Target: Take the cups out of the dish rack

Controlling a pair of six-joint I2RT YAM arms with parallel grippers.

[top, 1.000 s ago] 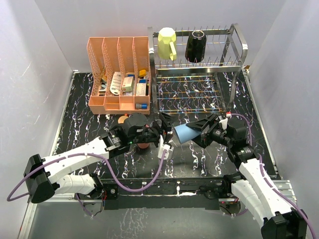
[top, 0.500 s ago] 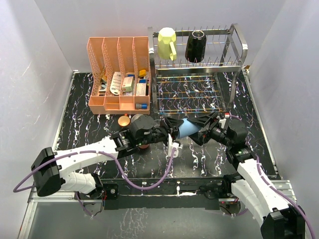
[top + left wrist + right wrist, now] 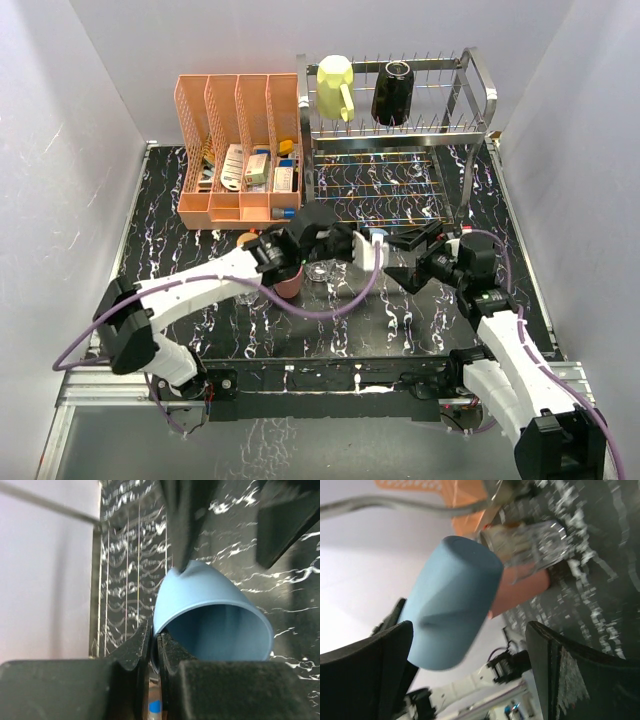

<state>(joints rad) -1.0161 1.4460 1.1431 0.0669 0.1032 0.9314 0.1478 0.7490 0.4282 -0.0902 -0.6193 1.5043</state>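
Note:
My left gripper [image 3: 154, 636] is shut on the rim of the light blue tumbler [image 3: 215, 615], which lies sideways in the air with its mouth towards that camera. My right gripper [image 3: 469, 625] stands open, its fingers [image 3: 580, 670] apart from the tumbler [image 3: 452, 600] on both sides. In the top view the two grippers meet in front of the dish rack [image 3: 475, 90], left [image 3: 362, 248] and right [image 3: 405, 260]. A pale yellow mug [image 3: 335, 85] and a black mug [image 3: 392, 92] hang on the rack's upper prongs. A pink tumbler [image 3: 288, 283], a clear glass [image 3: 320, 270] and a small orange cup [image 3: 245, 240] stand on the table.
The peach slotted organizer [image 3: 240, 150] with small bottles and boxes stands left of the rack. White walls close in the black marbled table [image 3: 400, 320] on the left, right and back. The left arm reaches across the table's middle.
The left gripper moved right and shut on the blue tumbler's rim. The right gripper, which held the tumbler, opened and let it go.

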